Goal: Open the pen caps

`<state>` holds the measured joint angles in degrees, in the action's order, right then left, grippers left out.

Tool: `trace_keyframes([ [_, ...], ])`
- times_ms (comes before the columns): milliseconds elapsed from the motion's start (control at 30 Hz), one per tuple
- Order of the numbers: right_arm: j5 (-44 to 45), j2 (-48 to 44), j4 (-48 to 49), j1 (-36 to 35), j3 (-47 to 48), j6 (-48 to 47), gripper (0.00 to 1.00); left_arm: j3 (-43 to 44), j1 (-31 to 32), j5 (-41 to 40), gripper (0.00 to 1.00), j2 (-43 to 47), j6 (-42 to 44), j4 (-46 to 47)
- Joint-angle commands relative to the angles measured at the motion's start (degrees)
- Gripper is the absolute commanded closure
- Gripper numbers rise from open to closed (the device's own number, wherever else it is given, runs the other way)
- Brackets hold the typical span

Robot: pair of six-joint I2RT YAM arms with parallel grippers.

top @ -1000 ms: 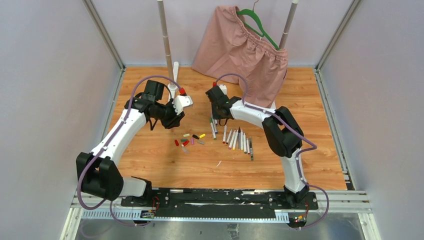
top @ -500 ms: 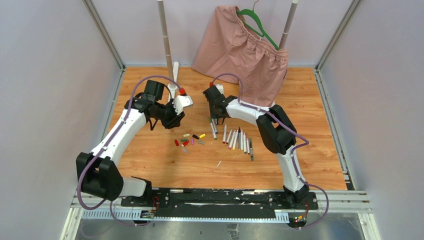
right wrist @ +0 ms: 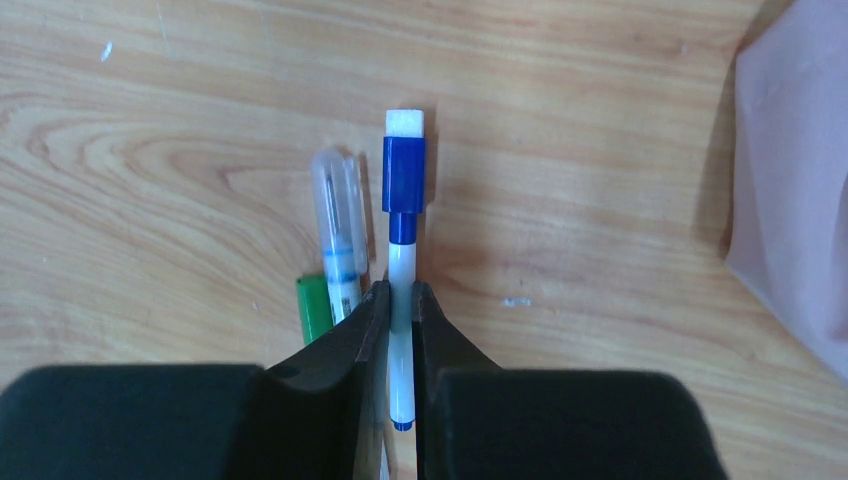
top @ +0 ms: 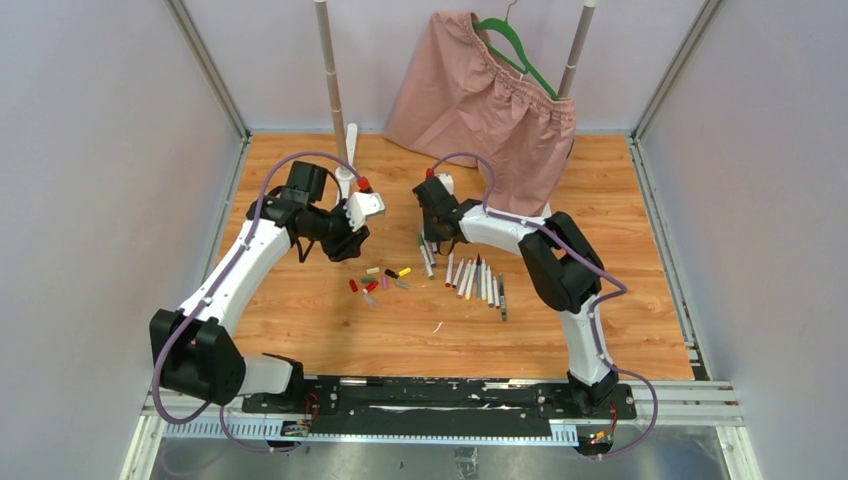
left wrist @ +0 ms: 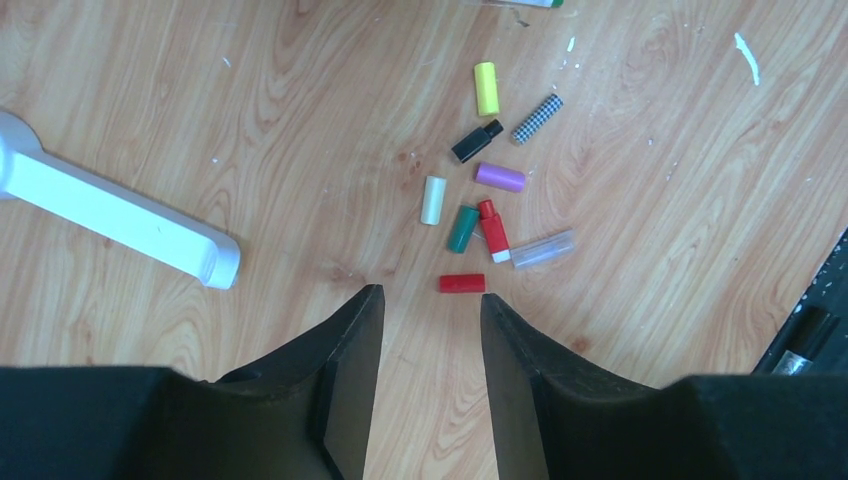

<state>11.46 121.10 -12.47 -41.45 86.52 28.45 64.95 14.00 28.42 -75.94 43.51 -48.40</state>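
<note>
Several loose pen caps [left wrist: 485, 88] in yellow, black, purple, white, green and red lie scattered on the wooden table, seen in the top view as a cluster [top: 378, 280]. My left gripper [left wrist: 430, 295] hangs open above the table with nothing between its fingers, just short of a red cap [left wrist: 462, 283]. My right gripper [right wrist: 400, 290] is shut on the white barrel of a pen [right wrist: 401, 265], whose blue cap [right wrist: 403, 175] is still on and points away. Beside it lie a clear-capped pen [right wrist: 338, 230] and a green one [right wrist: 314, 305]. A row of pens [top: 478, 280] lies right of the caps.
A white foot of the rack lies left of the caps. A pink skirt [top: 490, 100] [right wrist: 790, 180] on a green hanger [top: 515, 50] hangs from a rack at the back, its hem close to the right gripper. Two rack posts [top: 330, 75] stand behind.
The right wrist swung slightly left and came back to the right and down to the pen. The left arm has barely moved.
</note>
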Motion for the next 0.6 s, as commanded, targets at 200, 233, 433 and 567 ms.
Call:
trace_keyframes([
  [200, 0.02, -3.22, -3.66, -1.56, -4.46, 3.81, 1.0, 2.93, -0.38, 3.03, 0.55, 2.12, -0.25, -2.33],
  [233, 0.15, -3.95, -4.28, -1.23, -3.91, 3.18, 1.0, 2.91, -0.38, 3.2, 0.55, 2.26, -0.09, -2.51],
  [433, -7.8, -12.2, -4.66, 2.22, -5.67, 0.04, 1.0, 1.86, -0.38, 4.28, 0.53, 3.41, 3.95, -3.55],
  [567, -21.7, -17.94, -4.17, 2.92, -8.57, -3.87, 1.0, 0.94, -0.38, 5.37, 0.49, 6.33, 8.2, -3.59],
])
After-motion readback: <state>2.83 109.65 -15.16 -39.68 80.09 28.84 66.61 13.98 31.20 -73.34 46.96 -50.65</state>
